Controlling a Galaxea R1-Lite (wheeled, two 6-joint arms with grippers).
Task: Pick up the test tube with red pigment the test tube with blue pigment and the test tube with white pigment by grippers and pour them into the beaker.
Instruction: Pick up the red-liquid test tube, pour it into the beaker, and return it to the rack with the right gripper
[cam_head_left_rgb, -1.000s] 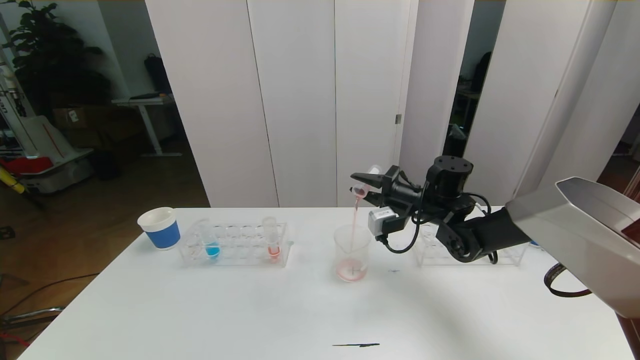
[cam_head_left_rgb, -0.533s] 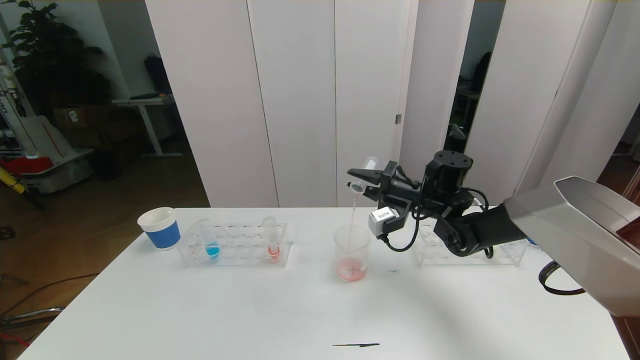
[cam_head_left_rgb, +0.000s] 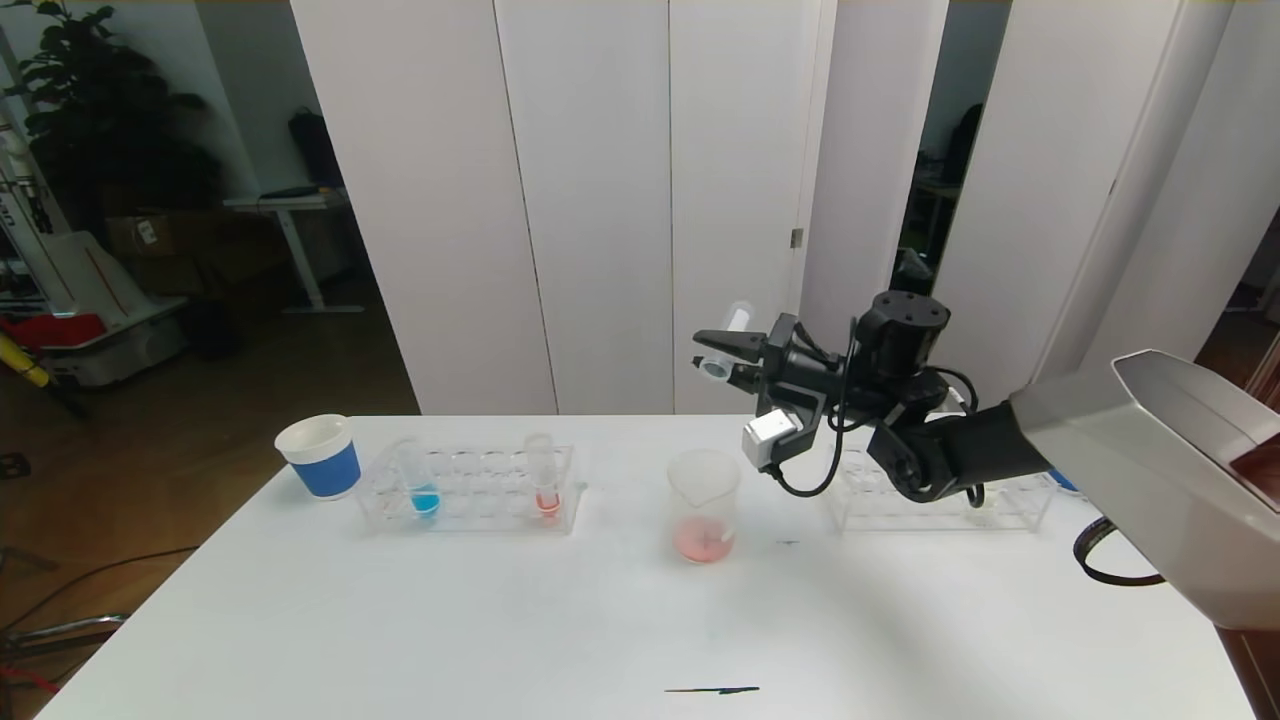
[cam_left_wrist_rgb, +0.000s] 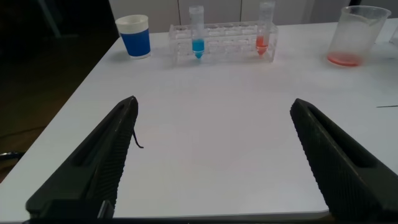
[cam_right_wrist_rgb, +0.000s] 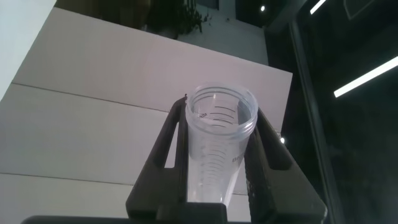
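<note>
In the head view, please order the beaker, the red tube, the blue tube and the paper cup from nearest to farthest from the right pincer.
From the right pincer, above the beaker:
1. Beaker, just below.
2. Red tube, rack's right end.
3. Blue tube, rack's left part.
4. Paper cup, far left.

No readable words, brands or numbers anywhere. Only graduation lines and faint, illegible embossed marks on the wall of the clear tube (cam_right_wrist_rgb: 219, 149). Plain blue band, unlettered, on the paper cup (cam_left_wrist_rgb: 135, 36).
</note>
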